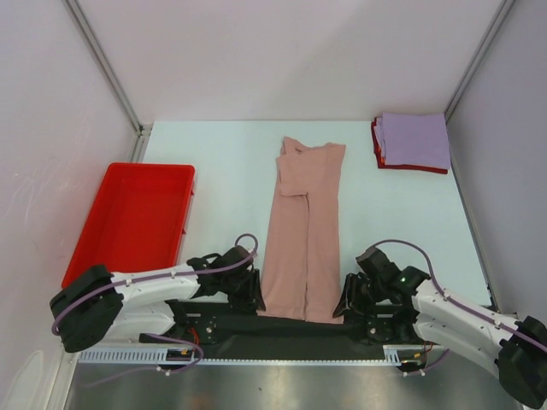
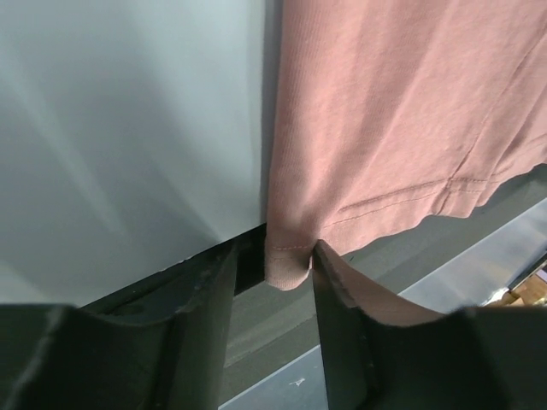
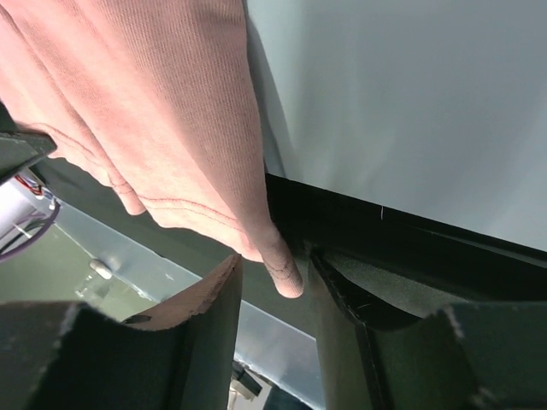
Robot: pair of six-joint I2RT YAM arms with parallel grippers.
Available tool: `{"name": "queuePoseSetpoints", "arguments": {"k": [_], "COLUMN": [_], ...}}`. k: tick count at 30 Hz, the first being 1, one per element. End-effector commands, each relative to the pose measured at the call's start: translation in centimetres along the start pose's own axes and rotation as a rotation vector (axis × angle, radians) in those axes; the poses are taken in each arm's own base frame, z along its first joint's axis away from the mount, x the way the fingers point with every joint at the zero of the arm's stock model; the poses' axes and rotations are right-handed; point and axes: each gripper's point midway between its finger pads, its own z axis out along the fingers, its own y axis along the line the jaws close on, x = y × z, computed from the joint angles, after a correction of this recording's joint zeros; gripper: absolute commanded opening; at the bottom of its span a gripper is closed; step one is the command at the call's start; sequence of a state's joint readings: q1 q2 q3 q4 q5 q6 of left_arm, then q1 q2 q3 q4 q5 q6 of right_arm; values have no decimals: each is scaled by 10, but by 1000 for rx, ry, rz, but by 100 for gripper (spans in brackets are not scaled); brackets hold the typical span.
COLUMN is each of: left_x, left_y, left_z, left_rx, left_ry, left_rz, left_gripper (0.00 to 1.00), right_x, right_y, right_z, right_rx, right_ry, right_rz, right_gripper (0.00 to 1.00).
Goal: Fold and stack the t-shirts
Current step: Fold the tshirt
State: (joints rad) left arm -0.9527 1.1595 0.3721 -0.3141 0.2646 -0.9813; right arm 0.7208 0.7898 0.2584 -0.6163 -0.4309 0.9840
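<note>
- Pink t-shirt [image 1: 303, 231] is lying as a long narrow strip down the middle of the desk [image 1: 222, 171], sides already folded in. Collar end is pointing to the far edge and the hem is hanging slightly over the near edge.
- Lavender t-shirt [image 1: 416, 139] is sitting folded on top of a red t-shirt [image 1: 378, 145] in the far right corner, well apart from the pink one.
- Red tray [image 1: 149, 167] is sitting along the left edge, not in play.
- Left claw [image 2: 273, 256] is straddling the left hem corner [image 2: 286, 269]. Jaws are apart, one pad is touching cloth, and a gap is showing on the other side, so it is not clamping.
- Right claw [image 3: 273, 256] is straddling the right hem corner [image 3: 278, 260]. Jaws are apart here too, with the cloth sitting loose between them.
- Handling, judging by looks: the knit is thin, light and floppy, so it is likely going to sag and drag rather than hold its shape, and the folded-in layers are likely going to slip apart.
- Best hold is looking like both hem corners, pinching all layers at the stitched seam, then lifting evenly toward the collar end.
</note>
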Motion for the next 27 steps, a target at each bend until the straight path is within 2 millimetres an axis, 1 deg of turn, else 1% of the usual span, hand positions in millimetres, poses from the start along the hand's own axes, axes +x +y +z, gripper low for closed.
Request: {"name": "queuePoseSetpoints", "arguments": {"k": [1,2,4,5,6,7,8,10,11,12,13,14,15,16,17,18,19,20,21,22,23,24,25,26,27], "left_x": [-16,-19,-24,-26,-29,-30,-33,-36,-39,-40,-42,-46,-49,-53,-62,-69,-75,-90,-97,-105,-124,-134,-143,-163,-174], "left_y": [-21,-25,-32,-35,-39,-41,-43,-48,-53,-56,-61,-70,-75,-77,-88,-92,-95,-102,-103,-103,-102,-101,-99,-101,-94], "left_z": [-4,-6,-11,-14,-18,-20,-24,-32,-37,-41,-44,-51,-54,-55,-65,-69,-73,-81,-84,-87,-90,-91,-90,-100,-89], "left_rx": [66,77,98,106,120,124,115,120,118,122,130,145,146,131,135,127,120,112,107,99,75,65,55,48,12], "left_ry": [-66,-82,-112,-122,-135,-143,-155,-168,-178,-181,-184,-193,-200,-198,-217,-232,-244,-265,-268,-277,-289,-296,-288,-315,-289], "left_rz": [55,62,76,83,90,100,109,128,142,148,155,166,169,172,185,187,201,188,183,177,164,160,156,155,142], "left_gripper": [42,33,24,17,12,6,0,0,0,0,0,0,0,0,0,0,0,0,0,0,0,0,0,0,0], "right_x": [-21,-21,-24,-25,-26,-28,-30,-32,-33,-36,-38,-39,-43,-48,-54,-64,-72,-80,-96,-108,-116,-124,-138,-150,-158], "right_y": [-16,-11,-3,5,9,14,25,36,41,54,60,68,83,88,93,106,106,109,108,114,118,120,117,126,126], "right_z": [2,1,0,-2,-4,-6,-12,-21,-25,-33,-37,-41,-50,-50,-54,-67,-66,-69,-77,-81,-85,-88,-91,-92,-90], "right_rx": [92,78,47,14,-6,-20,-48,-71,-78,-93,-99,-112,-137,-118,-106,-110,-83,-76,-70,-71,-91,-97,-94,-108,-102], "right_ry": [-108,-105,-119,-122,-133,-142,-154,-169,-172,-185,-186,-187,-203,-197,-210,-240,-237,-240,-272,-274,-274,-279,-296,-292,-284], "right_rz": [-64,-71,-84,-98,-102,-107,-117,-133,-147,-158,-167,-187,-209,-210,-215,-233,-226,-221,-202,-190,-186,-183,-181,-189,-190], "right_gripper": [42,37,27,24,20,10,6,0,0,0,0,0,0,0,0,0,0,0,0,0,0,0,0,0,0]}}
